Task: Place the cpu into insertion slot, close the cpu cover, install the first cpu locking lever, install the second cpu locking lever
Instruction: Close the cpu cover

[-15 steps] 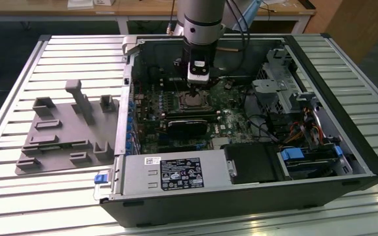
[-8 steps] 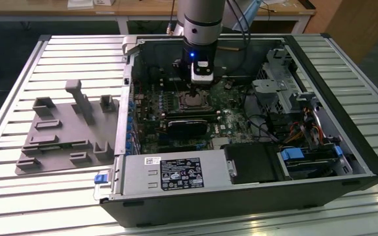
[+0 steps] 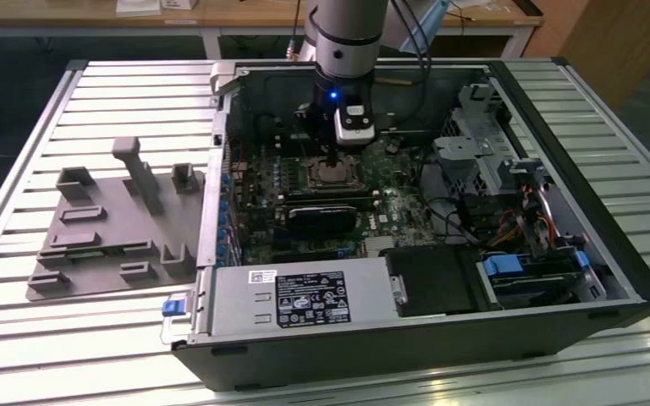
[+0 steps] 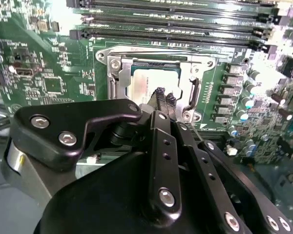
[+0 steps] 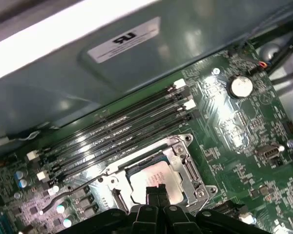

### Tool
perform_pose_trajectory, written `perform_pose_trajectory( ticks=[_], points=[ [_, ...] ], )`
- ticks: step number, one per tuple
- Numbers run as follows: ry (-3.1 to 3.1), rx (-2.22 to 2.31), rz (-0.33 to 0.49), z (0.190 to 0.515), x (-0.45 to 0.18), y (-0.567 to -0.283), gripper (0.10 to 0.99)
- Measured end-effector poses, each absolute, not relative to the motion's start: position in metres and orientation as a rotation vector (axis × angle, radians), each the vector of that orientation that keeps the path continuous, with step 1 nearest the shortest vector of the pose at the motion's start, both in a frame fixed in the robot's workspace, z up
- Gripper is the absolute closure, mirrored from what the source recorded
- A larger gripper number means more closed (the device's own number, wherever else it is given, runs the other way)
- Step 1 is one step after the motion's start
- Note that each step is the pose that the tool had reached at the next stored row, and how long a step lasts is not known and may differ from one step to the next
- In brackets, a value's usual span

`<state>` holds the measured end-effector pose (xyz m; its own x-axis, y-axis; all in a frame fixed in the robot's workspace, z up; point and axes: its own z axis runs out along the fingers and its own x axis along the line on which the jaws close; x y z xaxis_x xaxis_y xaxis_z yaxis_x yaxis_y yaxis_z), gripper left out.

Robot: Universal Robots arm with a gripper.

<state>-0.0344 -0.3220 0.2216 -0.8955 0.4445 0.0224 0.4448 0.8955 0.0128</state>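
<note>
Hand [image 4: 164, 97] tips pinched, hiding pt of cpu [image 4: 146, 82].

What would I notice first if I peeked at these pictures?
A grey robot arm reaches down into the open black computer case. Its black tool, tips together, is right over the small silvery-grey square cpu in the silver-rimmed insertion slot on the green circuit board.

Part-hidden behind gripper [image 4: 165, 96] in both wrist views
Covers one edge of cpu [image 4: 147, 80] and slot [image 4: 113, 66] rim; in the exterior view, too small to tell what sits in slot.
</note>
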Motion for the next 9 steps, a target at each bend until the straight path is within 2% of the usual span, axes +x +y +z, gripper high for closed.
perform_pose_trajectory(
  ticks=[9],
  points=[
    [-3.076,-0.577,-0.035,0.2211,-0.0345,-0.3221,0.984]
  ],
)
